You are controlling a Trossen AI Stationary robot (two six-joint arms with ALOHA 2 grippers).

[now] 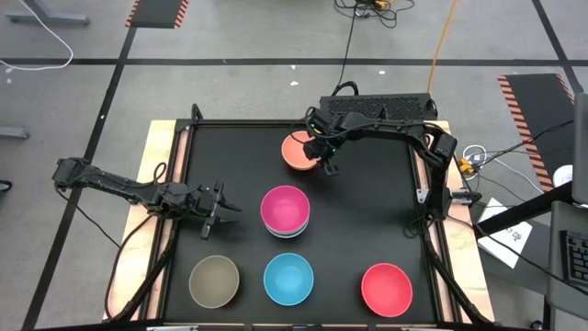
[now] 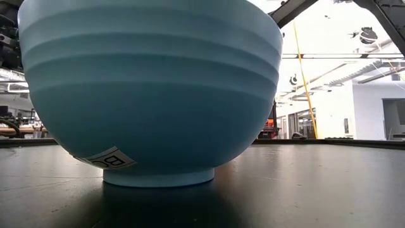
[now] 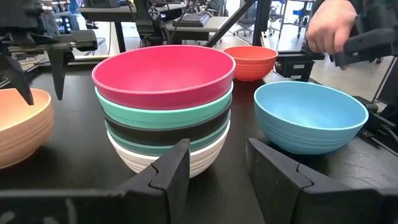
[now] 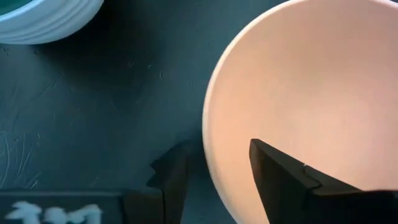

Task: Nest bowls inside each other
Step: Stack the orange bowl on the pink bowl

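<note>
The peach-orange bowl stands on its foot at the far middle of the table. My right gripper points down over its near-right rim, open. One finger is inside the bowl and one outside, with a gap to the rim on both sides. Several bowls are nested at mid-table, the magenta bowl on top, then teal, black and white ones. My left gripper hovers open just left of this stack, level and pointing at it. The olive-brown bowl, the light blue bowl and the red bowl stand singly along the near edge.
The black mat is framed by a wooden border. There is bare mat right of the stack and between the stack and the near row. A person's hand shows beyond the table in the left wrist view. Cables and a power strip lie past the far edge.
</note>
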